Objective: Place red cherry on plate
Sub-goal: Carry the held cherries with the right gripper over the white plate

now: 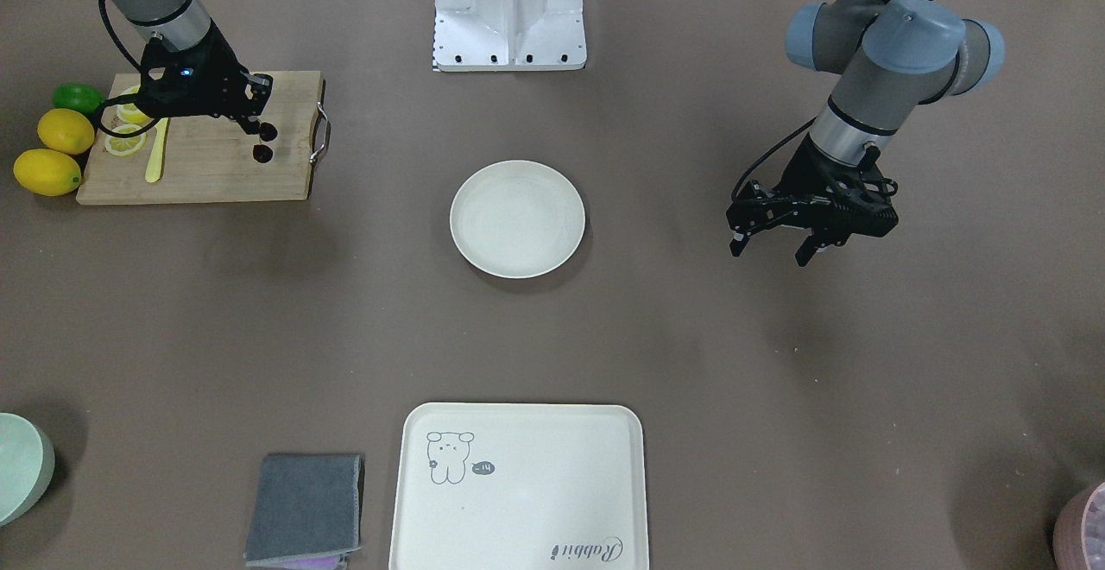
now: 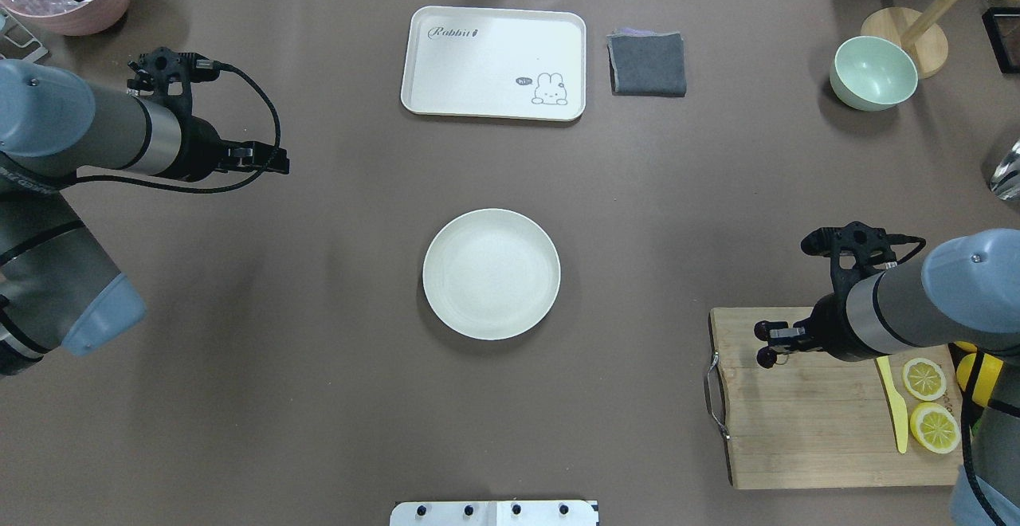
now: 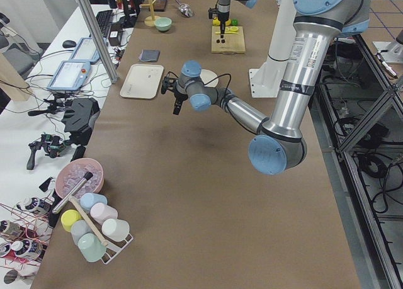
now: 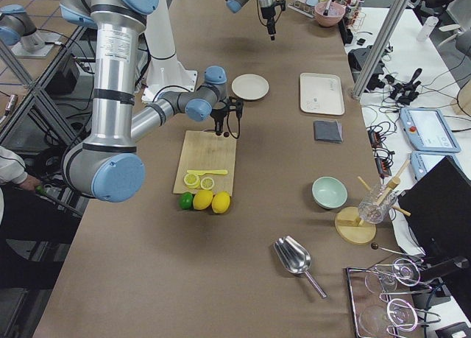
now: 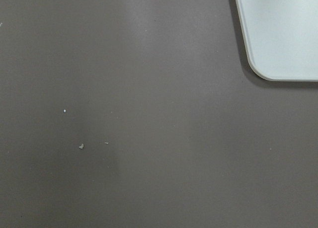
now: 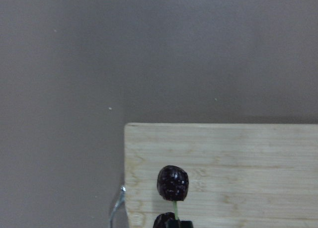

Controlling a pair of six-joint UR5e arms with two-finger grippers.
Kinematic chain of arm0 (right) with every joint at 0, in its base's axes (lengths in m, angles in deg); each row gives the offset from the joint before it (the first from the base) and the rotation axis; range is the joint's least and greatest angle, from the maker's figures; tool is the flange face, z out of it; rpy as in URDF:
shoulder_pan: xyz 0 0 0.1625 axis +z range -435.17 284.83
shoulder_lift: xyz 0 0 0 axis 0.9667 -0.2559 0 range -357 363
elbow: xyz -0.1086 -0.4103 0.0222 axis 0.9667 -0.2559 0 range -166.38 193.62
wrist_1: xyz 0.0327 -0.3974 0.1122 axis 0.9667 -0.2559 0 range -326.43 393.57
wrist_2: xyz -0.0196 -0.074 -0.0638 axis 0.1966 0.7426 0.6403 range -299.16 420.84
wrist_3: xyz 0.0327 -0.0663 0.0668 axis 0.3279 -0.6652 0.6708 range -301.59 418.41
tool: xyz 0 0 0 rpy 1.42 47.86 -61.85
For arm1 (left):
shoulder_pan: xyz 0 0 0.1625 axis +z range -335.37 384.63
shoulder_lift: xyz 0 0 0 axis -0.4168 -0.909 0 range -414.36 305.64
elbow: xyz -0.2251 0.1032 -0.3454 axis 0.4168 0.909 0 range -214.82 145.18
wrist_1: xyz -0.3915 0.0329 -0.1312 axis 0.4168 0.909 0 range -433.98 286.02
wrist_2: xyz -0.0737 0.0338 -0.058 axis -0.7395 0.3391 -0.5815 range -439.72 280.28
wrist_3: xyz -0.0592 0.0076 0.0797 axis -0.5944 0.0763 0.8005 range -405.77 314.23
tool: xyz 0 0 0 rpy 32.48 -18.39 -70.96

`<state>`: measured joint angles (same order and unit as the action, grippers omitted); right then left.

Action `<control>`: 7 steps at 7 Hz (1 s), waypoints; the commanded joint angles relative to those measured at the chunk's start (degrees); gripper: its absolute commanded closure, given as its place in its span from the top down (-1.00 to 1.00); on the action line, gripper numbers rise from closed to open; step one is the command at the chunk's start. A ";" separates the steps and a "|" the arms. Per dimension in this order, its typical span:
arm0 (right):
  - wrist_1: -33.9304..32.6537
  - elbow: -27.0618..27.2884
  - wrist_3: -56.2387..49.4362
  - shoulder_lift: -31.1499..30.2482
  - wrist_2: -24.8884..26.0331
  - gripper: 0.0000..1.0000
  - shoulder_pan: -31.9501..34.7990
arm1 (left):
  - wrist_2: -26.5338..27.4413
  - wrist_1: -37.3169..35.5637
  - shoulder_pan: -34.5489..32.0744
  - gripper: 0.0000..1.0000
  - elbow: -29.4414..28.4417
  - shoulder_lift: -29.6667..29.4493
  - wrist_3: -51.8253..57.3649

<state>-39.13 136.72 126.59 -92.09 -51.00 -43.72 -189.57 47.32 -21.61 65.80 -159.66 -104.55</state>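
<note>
- Red cherry [image 6: 173, 182]: a dark maroon pair on thin stems, at the handle end of the wooden cutting board [image 1: 216, 173], well apart from the plate [image 1: 518, 220].
- Plate: round, cream-white and bare, in the middle of the desk [image 1: 691, 337]; nothing lies in it.
- Progress: by my judgement the task is at the pick-up step. The red cherry has not yet left the board's area, so the carry across the desk and the release over the plate remain.
- Right hand [image 2: 766, 336]: poised over the board's handle end with its fingers drawn near together. In the right wrist view a stem runs from one fruit down to a black tip at the lower edge, so the fingers appear to pinch the pair by the stem. Whether the fruit is clear of the wood I cannot tell.
- Left hand [image 1: 771, 249]: fingers spread wide, holding nothing, hovering above bare desk at the far side from the board, well apart from the plate.
</note>
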 commanded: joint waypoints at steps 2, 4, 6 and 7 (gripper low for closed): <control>-5.50 -5.99 0.11 16.71 -1.89 -1.00 3.09 | -0.02 0.68 -0.25 0.96 -0.51 1.06 0.42; -7.89 -14.16 0.20 28.50 -1.28 -1.00 2.83 | -0.37 0.60 -1.04 0.96 -0.95 2.73 0.50; -7.98 -22.35 0.46 37.40 1.79 -1.00 0.46 | -0.37 0.60 -1.13 0.96 -1.21 3.53 0.50; -7.90 -22.90 2.03 38.91 2.06 -1.00 -1.29 | -0.46 0.68 -1.13 0.96 -1.13 4.49 0.51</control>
<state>-47.02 115.95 127.37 -56.30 -49.74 -43.16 -189.96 47.94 -22.70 64.69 -156.06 -104.07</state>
